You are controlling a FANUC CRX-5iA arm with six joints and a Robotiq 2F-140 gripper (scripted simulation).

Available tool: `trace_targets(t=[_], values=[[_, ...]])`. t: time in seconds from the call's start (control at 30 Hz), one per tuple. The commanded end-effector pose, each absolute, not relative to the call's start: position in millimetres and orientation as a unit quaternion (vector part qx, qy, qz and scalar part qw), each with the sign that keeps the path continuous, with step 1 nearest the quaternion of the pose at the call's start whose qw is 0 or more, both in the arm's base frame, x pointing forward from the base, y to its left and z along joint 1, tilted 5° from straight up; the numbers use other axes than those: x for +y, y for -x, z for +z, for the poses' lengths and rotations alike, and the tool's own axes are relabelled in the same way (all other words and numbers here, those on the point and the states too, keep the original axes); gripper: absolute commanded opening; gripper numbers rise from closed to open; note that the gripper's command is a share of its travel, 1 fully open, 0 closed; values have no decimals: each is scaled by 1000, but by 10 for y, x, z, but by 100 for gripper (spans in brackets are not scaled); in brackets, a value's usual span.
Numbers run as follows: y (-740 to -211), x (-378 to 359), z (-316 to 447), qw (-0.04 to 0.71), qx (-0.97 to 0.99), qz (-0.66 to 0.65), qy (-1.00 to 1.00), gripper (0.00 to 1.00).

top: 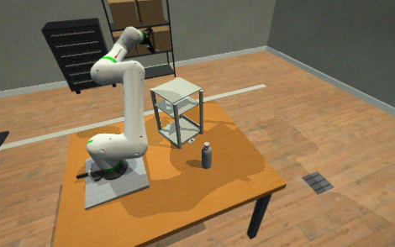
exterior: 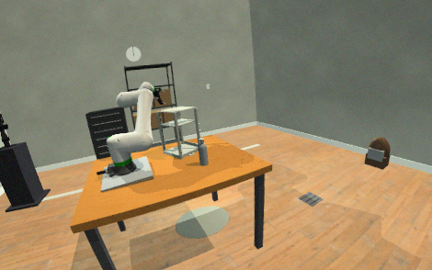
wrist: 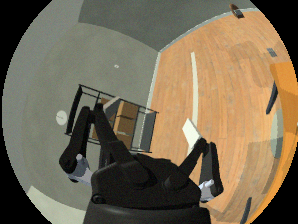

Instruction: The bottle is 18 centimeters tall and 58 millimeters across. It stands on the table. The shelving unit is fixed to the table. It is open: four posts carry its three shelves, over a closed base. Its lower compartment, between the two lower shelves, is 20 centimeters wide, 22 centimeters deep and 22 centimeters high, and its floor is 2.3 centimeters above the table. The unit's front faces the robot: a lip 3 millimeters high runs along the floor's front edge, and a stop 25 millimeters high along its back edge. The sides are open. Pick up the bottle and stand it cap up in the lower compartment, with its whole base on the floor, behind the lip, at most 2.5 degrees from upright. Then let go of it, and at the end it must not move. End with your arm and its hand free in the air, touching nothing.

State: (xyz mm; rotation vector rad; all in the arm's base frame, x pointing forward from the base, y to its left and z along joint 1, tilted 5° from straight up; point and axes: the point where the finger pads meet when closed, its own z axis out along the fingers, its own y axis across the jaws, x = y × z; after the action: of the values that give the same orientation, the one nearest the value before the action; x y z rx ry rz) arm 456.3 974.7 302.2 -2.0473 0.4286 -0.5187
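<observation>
The jaws are spread wide with nothing between them, held high at the end of the white arm. Far below and in front of them, the grey bottle stands cap up on the orange counter, just beside the front corner of the shelf unit and apart from it. All three shelves of the unit appear bare. Behind the jaws a black rack holds brown boxes; how many cannot be told. In the wrist view one fingertip shows against the grey wall.
</observation>
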Motion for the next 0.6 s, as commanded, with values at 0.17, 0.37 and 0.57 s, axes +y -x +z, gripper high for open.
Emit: trace_targets(t=[0.17, 0.37, 0.57], values=[[-4497, 9746, 3019, 494, 275, -149, 811, 100], [-4412, 9752, 3003, 502, 370, -78, 778, 100], [-4343, 9759, 2990, 502, 433, -29, 748, 100]])
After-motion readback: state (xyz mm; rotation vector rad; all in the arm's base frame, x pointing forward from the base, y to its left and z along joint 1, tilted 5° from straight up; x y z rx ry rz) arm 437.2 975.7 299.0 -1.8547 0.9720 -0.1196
